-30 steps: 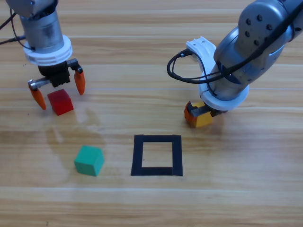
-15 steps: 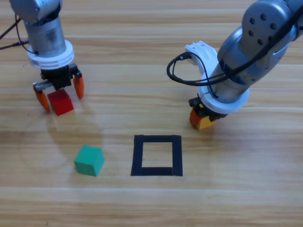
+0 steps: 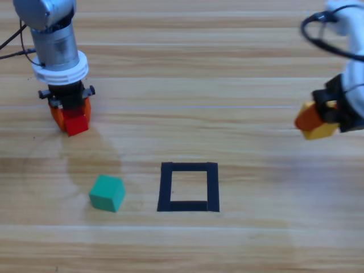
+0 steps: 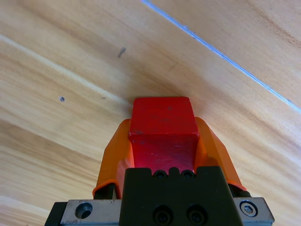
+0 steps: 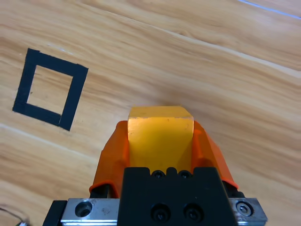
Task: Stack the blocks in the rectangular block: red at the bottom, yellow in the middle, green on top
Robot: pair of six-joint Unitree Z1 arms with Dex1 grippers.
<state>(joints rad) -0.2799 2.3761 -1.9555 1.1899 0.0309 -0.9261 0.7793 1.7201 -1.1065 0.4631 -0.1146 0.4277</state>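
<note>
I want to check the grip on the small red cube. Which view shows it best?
The left wrist view: the small red cube is at its lower centre, clamped between the left gripper and its orange fingers. The high view shows it small, partly under the arm. The right wrist view misses it.

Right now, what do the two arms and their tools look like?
Left arm: grey metal cylinder segments, thin black cable alongside. Right arm: mostly off-frame, looped black cable. Left tool and right tool: black body with screw heads, two orange jaws.

The left hand (image 4: 162,155) grips the red cube (image 4: 163,127) above the wooden table (image 4: 56,70).
</note>
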